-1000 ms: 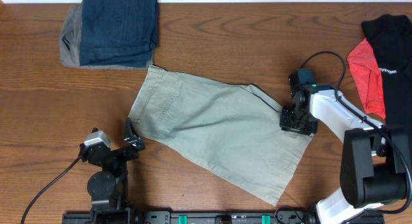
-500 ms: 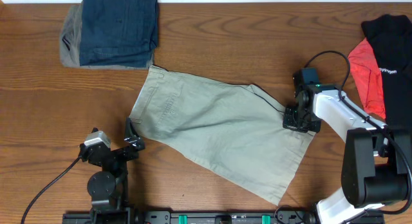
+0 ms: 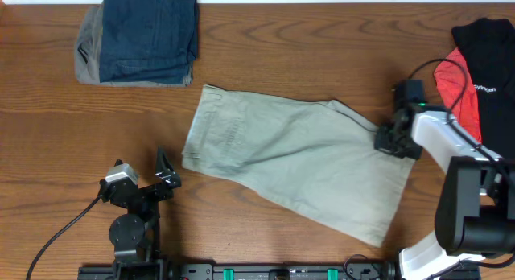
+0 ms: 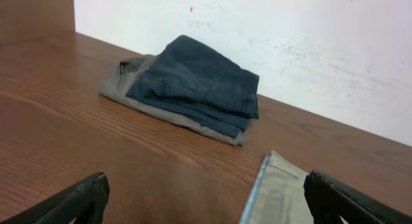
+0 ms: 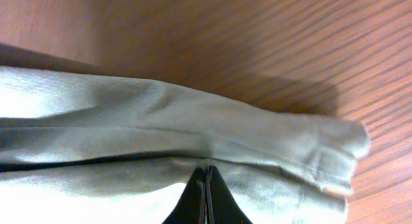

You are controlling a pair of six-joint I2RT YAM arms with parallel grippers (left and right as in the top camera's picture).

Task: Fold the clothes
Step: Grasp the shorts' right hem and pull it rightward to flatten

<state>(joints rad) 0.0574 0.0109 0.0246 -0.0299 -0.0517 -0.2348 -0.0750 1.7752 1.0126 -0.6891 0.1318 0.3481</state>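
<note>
The khaki trousers (image 3: 298, 167) lie folded in half across the middle of the table, waistband at the left, legs running to the lower right. My right gripper (image 3: 389, 141) is shut on their right edge; in the right wrist view the closed fingertips (image 5: 206, 176) pinch the pale cloth (image 5: 193, 134). My left gripper (image 3: 163, 169) is open and empty, raised over the table just left of the waistband. In the left wrist view its fingers (image 4: 206, 195) frame bare wood and the waistband corner (image 4: 273, 192).
Folded dark blue jeans on a grey garment (image 3: 145, 35) lie at the back left, also in the left wrist view (image 4: 193, 89). Black and coral-red garments (image 3: 471, 67) lie at the right edge. A white wall stands behind the table.
My right gripper has dragged the trousers to the right by their edge; the whole garment slid right and away from the left gripper. The left arm has not moved.
</note>
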